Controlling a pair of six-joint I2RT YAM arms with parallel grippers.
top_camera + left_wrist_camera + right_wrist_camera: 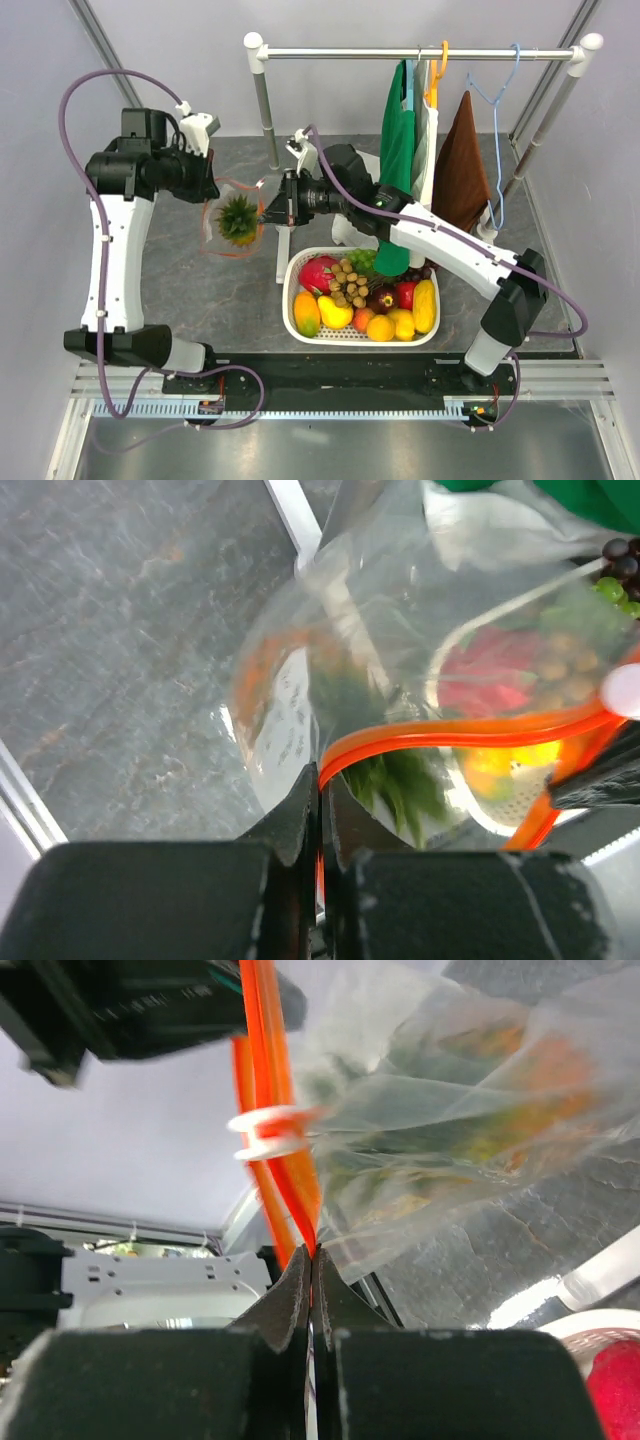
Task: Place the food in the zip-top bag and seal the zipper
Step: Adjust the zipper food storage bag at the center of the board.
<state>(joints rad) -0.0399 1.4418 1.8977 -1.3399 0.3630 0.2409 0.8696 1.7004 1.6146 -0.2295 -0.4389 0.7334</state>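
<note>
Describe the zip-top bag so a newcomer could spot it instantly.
Start at the white fruit basket. Left of it, farther back, the zip-top bag is held by jaws shut on its orange-red zipper. It alone is clear plastic, with a green-crowned pineapple inside.

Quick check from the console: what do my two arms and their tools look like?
The left arm and right arm have white link shells with black joint housings; a purple cable loops along each. The left tool and right tool are black, with tapered fingers.

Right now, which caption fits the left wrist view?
Left fingers pinch the orange zipper of the clear bag holding the pineapple.
</note>
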